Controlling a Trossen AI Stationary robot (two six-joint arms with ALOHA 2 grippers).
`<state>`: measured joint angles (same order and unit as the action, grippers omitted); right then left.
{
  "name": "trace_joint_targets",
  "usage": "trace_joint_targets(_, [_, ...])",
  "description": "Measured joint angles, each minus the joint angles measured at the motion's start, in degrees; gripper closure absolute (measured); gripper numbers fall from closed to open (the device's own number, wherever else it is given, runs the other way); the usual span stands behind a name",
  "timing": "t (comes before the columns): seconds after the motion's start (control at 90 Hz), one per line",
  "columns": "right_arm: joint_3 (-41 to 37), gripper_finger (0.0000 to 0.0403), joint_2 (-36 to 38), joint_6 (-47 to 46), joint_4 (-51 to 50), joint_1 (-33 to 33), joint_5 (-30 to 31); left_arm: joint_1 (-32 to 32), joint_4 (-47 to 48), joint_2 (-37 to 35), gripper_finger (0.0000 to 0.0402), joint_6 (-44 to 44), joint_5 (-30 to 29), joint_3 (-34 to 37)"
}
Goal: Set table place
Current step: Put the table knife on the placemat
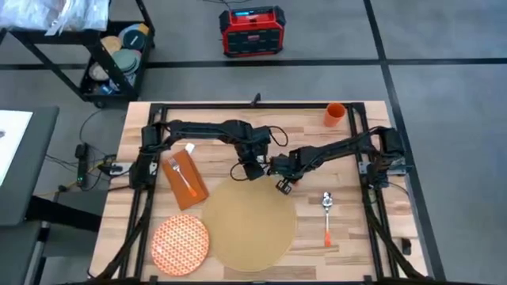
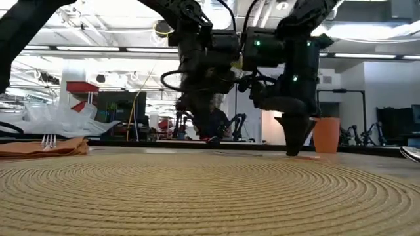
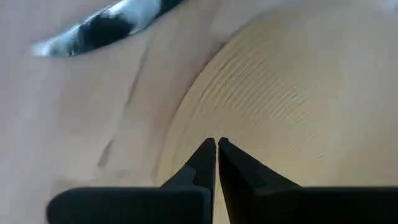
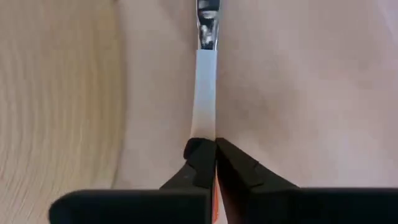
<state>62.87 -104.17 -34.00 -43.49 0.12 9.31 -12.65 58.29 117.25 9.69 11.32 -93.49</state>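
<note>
Right gripper is pinching the orange-handled steel knife on the light-wood table, jaws clamped tight. Left gripper is hovering, jaws nearly touching, empty, over the round tan woven placemat edge.

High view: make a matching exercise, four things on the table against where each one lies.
Things:
1. cup
2. fork
3. spoon
4. plate

Places:
A. on the napkin
B. on bare wood, right of the placemat
C. by a table corner, right arm's side
D. left of the placemat

Pairs: 1-C, 2-A, 3-B, 4-D
</note>
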Motion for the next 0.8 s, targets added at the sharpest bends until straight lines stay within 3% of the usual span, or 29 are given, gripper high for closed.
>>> trace_joint_targets(0.133, [0.39,0.0403,0.08,0.60,-0.29,-0.75,1.17,-0.42,1.40,0.00,0.0402,-0.32,-3.84,0.00])
trace_joint_targets(0.333, [0.43,0.0403,0.17,2.01,0.43,-0.09,0.70,0.58,4.03,-0.26,0.0402,1.45,3.58,-0.04])
trace_joint_targets(0.511, [0.50,0.0394,0.25,5.17,1.01,-0.43,3.05,1.71,9.31,-3.37,0.0402,-2.16,3.65,-0.04])
trace_joint_targets(0.8, [0.55,0.0302,0.41,9.96,-0.87,-2.65,1.09,0.06,0.37,-6.21,0.0375,-11.89,3.33,-0.02])
